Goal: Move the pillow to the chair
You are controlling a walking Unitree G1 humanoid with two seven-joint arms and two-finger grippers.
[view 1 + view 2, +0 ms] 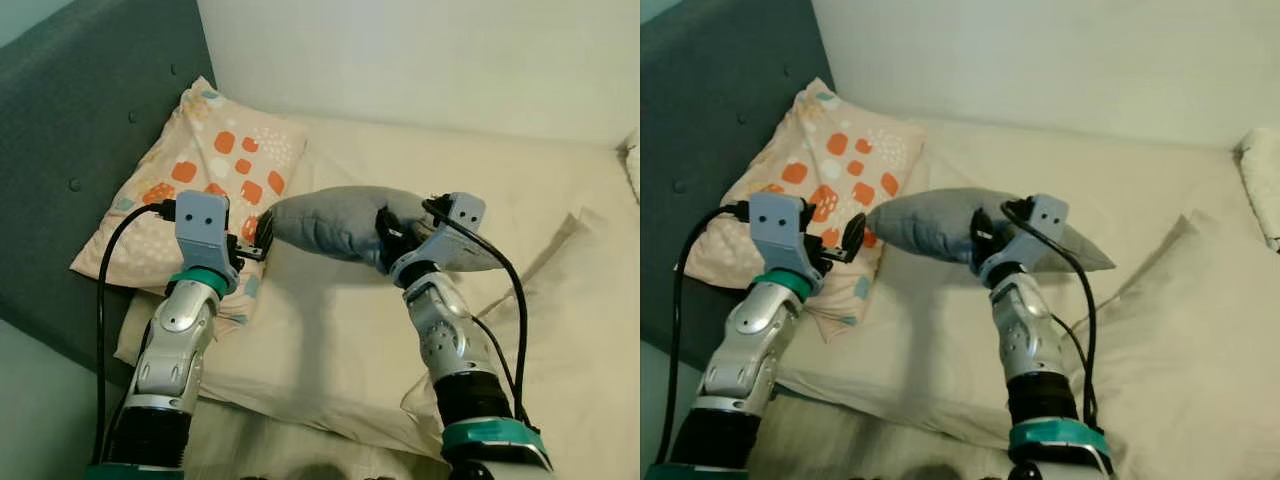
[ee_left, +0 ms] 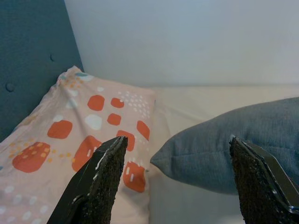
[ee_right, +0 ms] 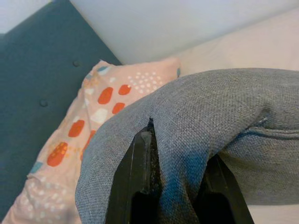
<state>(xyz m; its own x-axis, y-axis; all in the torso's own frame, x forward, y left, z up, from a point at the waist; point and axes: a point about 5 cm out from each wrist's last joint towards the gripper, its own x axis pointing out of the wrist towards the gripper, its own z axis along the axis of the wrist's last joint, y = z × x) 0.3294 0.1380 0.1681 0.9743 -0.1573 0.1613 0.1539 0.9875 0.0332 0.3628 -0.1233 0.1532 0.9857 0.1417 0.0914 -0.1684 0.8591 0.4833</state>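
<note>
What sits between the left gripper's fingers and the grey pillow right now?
Nothing: the open left gripper has an empty gap to the grey fabric pillow, with the patterned pillow and cream bedsheet behind, as the left wrist view shows.

The right gripper (image 1: 385, 238) pinches a grey pillow (image 1: 335, 222) lifted above the cream bed (image 1: 330, 350); the left gripper (image 1: 262, 232) sits at its corner, beside a patterned pillow (image 1: 215, 160)

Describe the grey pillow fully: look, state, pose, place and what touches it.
The grey pillow is plain woven fabric with a stitched seam, soft and bunched. It is lifted above the cream bed sheet, lying roughly level, one corner pointing toward the patterned pillow by the headboard. The right gripper pinches a fold of it. The left gripper is open, fingers either side of that corner, not touching.
</note>
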